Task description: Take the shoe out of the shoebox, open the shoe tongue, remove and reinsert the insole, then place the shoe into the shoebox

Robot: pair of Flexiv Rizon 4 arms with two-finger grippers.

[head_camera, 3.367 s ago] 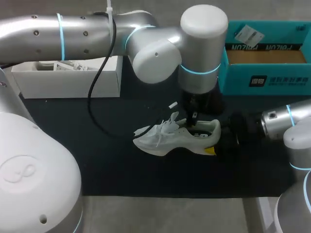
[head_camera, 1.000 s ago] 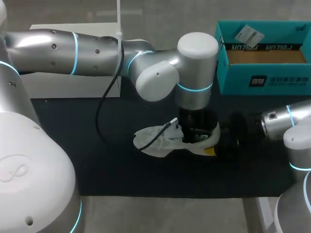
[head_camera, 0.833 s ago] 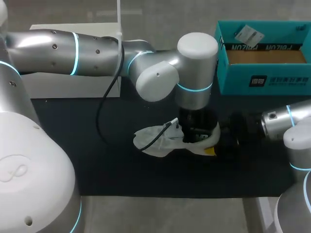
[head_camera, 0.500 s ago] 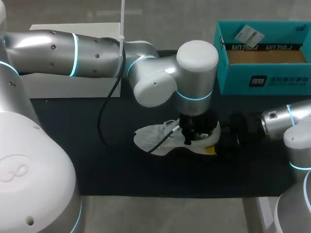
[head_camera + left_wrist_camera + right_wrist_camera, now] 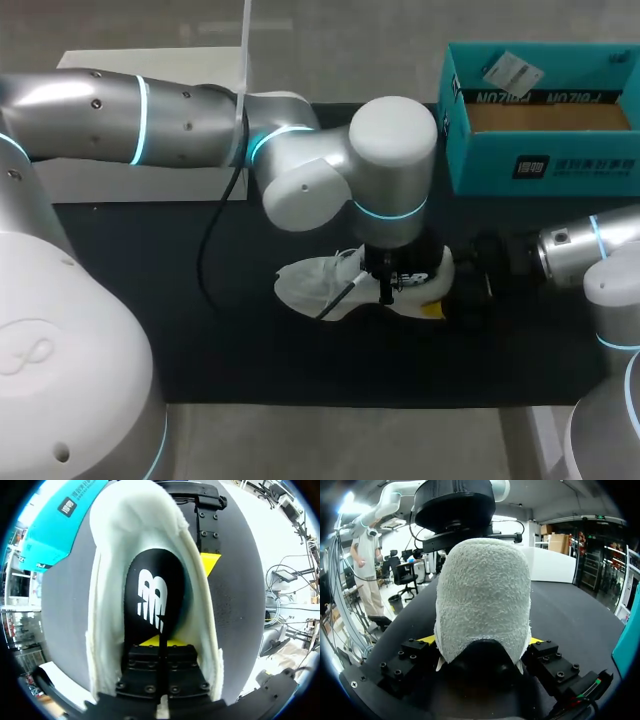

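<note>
A white shoe (image 5: 310, 285) stands upright on the dark mat, toe to the left. My left gripper (image 5: 392, 285) reaches straight down into its opening. In the left wrist view the fingers of the left gripper (image 5: 160, 642) stand shut, their yellow tips pressed together on the black insole (image 5: 155, 590) inside the padded collar (image 5: 105, 605). Whether any of the insole is pinched does not show. My right gripper (image 5: 455, 280) comes in from the right. It clamps the shoe's heel (image 5: 482, 595) from both sides, with the right gripper (image 5: 481, 642) standing wide.
The open teal shoebox (image 5: 540, 165) stands at the back right, its corner (image 5: 55, 525) close behind the shoe. A white box (image 5: 140, 180) sits at the back left, partly hidden by my left arm. Bare dark mat lies in front of the shoe.
My left gripper has moved down into the shoe and the left arm has shifted slightly left. The shoe and the right arm stay where they were.
</note>
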